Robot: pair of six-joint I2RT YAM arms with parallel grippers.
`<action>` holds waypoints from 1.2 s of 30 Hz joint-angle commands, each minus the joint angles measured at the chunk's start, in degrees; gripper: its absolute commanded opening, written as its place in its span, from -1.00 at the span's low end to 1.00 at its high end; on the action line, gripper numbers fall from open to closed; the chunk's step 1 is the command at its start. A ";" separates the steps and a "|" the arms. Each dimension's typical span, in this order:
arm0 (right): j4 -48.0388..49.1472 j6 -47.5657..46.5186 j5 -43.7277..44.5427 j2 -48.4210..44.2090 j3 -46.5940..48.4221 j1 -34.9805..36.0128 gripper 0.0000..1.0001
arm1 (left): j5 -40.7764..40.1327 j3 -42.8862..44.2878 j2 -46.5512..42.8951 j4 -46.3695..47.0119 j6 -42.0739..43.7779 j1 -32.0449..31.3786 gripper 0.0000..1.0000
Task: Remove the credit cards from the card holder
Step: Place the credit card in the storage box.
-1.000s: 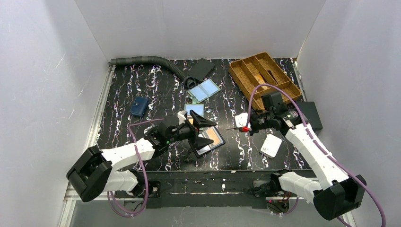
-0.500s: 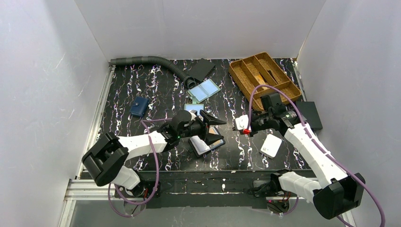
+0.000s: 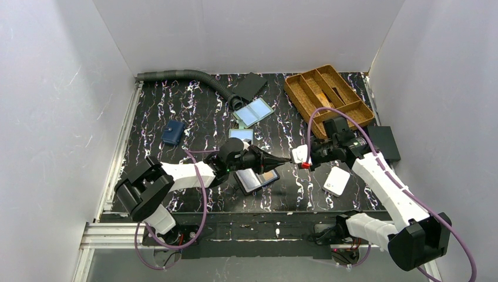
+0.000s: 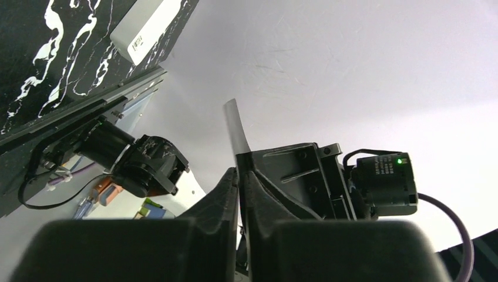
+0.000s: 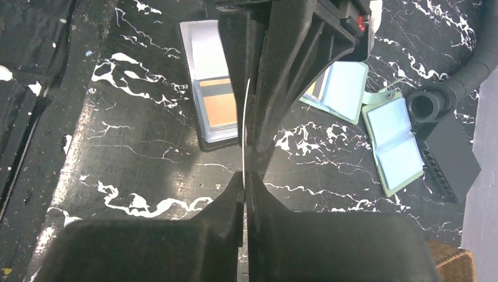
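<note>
Fingers on the left arm [image 3: 281, 158] were wide apart a moment ago. Now they pinch a thin pale plastic card [image 4: 235, 126], up in the air over the middle of the black streaky surface [image 3: 194, 111]. The right arm's fingers [image 5: 236, 197] pinch the same card's other end. I think one card is out and is being passed across.

The open black card holder [image 3: 256, 179] lies flat just below, towards the front edge. An orange card [image 5: 218, 108] with a grey stripe sits inside it.

A pale blue folding holder [image 3: 253, 111], a small navy wallet [image 3: 173, 133], a white square box [image 3: 337, 180] and a brown wooden tray [image 3: 329, 97] lie around. None blocks the arms.
</note>
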 commanded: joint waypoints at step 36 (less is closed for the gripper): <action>8.00 47.42 -22.45 6.39 2.36 -1.80 0.88 | 8.19 0.55 -25.95 -28.36 102.31 -1.26 -1.00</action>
